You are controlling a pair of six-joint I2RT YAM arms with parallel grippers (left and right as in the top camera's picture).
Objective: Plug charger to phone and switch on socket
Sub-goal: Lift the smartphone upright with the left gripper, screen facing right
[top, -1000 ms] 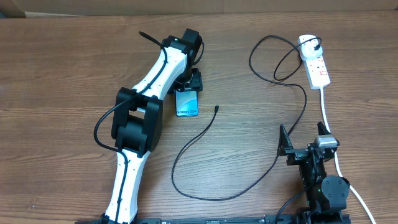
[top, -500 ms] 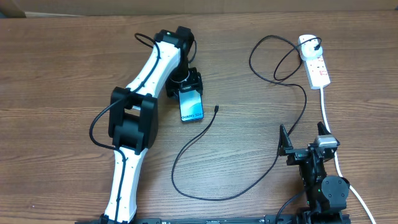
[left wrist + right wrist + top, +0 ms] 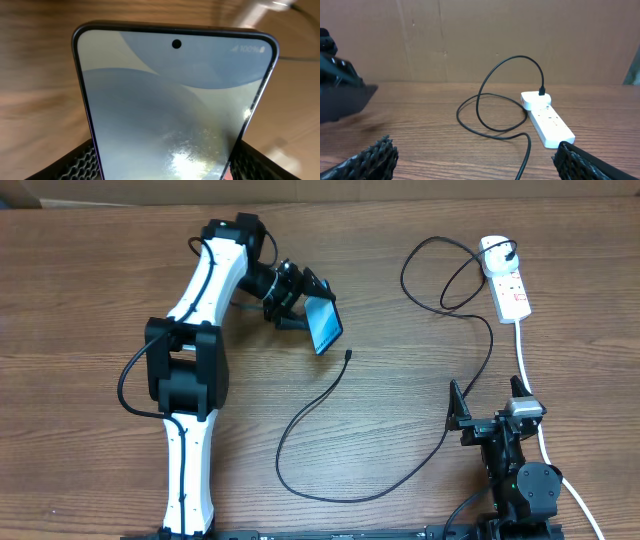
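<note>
A brown wood-grain tabletop (image 3: 100, 300) carries everything, and the right wrist view shows a plain brown board wall (image 3: 470, 35) behind it.

The left arm (image 3: 195, 300) reaches up the left side, bends at the far edge and turns its wrist to the right. The left fingers (image 3: 82, 162) hold the phone (image 3: 324, 325) around its middle, one on each long side. The right arm (image 3: 515, 460) sits low at the near right edge. The right fingers (image 3: 370, 155) are spread wide with nothing between them.

The phone is left of centre, tilted, with its lit pale-blue screen facing the wrist camera. It has a dark frame and a punch-hole lens at the top. I cannot tell whether its free end touches the wood.

The charger (image 3: 300, 415) loops across the middle. Its tip (image 3: 347, 355) lies just beside the phone but apart from it. The charger's other end is plugged into the socket (image 3: 510, 285) at far right.
</note>
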